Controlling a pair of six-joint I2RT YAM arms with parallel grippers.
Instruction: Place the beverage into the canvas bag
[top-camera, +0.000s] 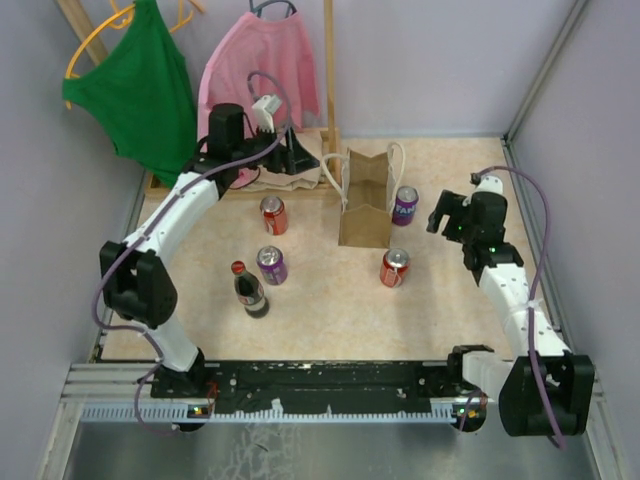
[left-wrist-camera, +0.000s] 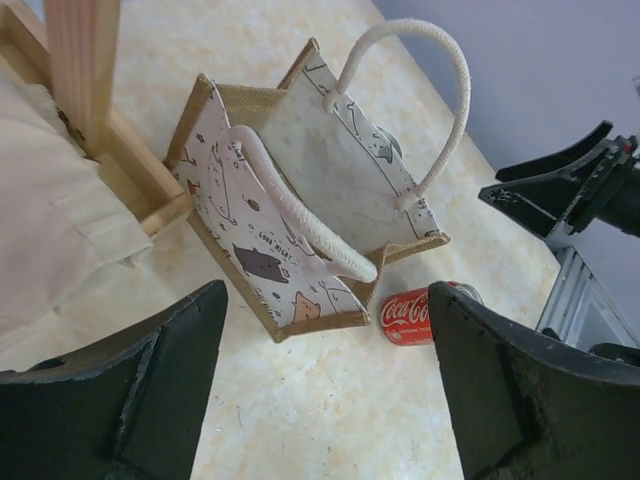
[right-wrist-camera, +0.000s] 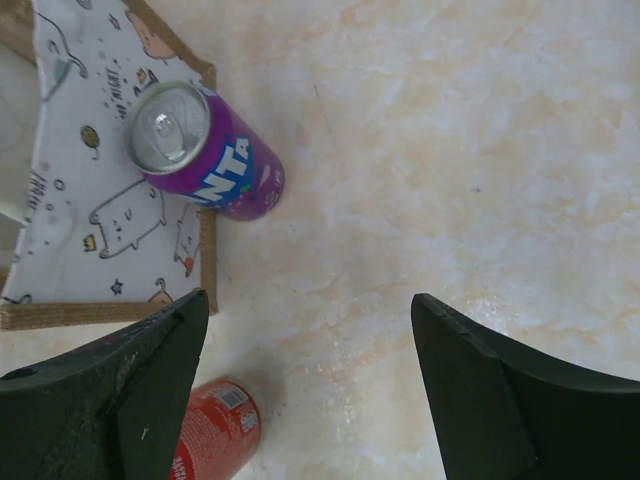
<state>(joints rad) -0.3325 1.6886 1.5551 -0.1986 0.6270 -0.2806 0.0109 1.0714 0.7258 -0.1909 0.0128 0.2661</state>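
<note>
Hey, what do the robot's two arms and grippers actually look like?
The two arms match. The left arm and right arm have rounded white link shells joined by bulky black joint housings. A purple-grey cable loops along each arm. The left gripper and right gripper are black, with broad, wedge-shaped, matte, scuffed fingers.

The canvas bag (left-wrist-camera: 225, 200) is tan-brown at its edges, its panels white with small cartoon cats, its rope handles white. Right of it in my top view is a purple can (top-camera: 405, 205); lower right, a red can (top-camera: 394, 267). The table (top-camera: 320, 300) is mottled beige. My left tool (left-wrist-camera: 328, 300) and right tool (right-wrist-camera: 305, 300) are black.
</note>
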